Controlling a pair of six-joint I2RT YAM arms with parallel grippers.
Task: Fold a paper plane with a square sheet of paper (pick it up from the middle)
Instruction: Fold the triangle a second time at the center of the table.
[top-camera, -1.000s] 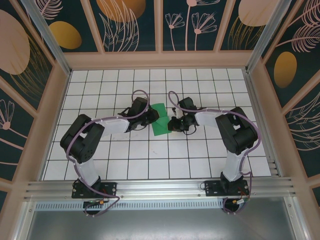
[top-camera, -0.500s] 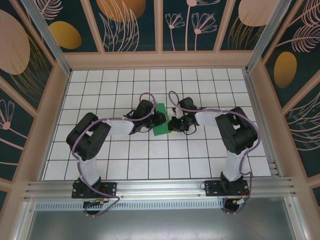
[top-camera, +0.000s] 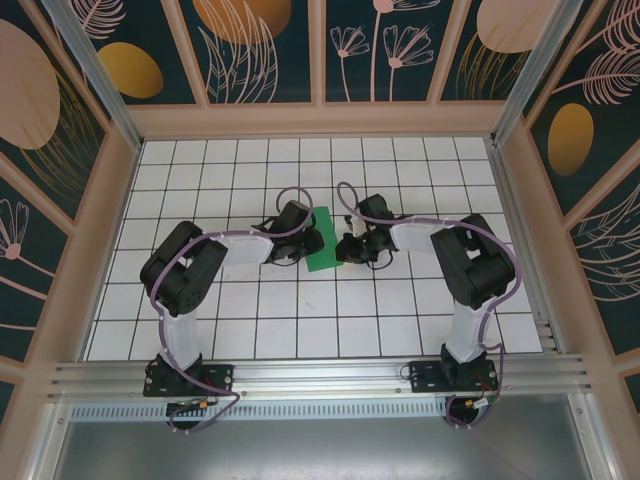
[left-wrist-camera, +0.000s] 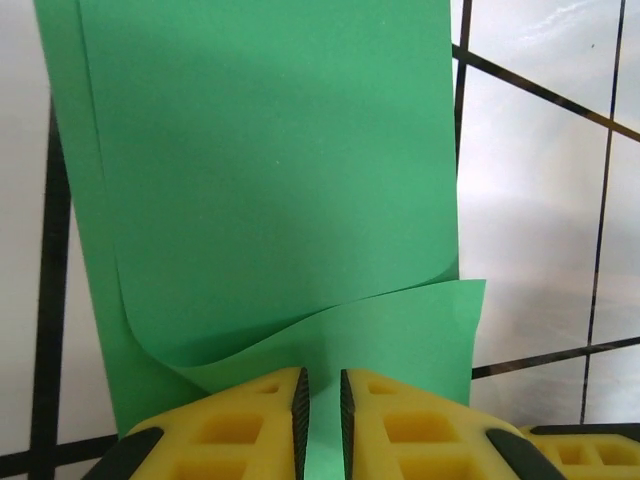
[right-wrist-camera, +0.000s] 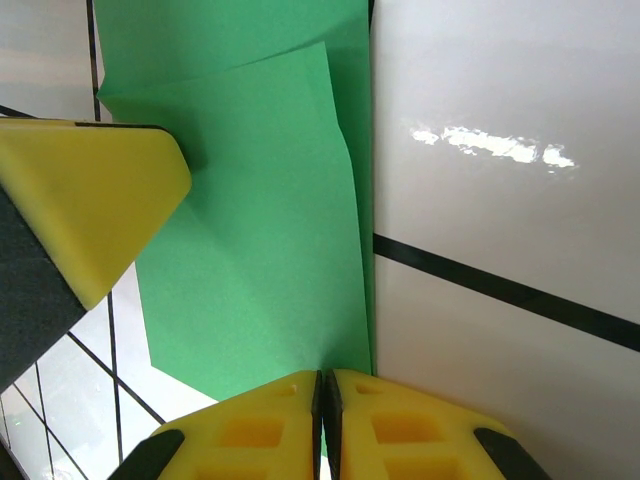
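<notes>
I am getting bright, even overhead light on the desk, with only faint, soft shadows lying on it. In the right wrist view a white glare streak is gleaming on a tile. In the left wrist view a soft shadow is darkening the green paper. The side walls are splaying outward at the top view's edges.

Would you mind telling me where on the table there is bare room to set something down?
Bare tiles run along the back wall, and across the near rows between the left arm and right arm up to the metal rail. The centre is crowded: the left gripper and right gripper meet at the green paper there.
</notes>
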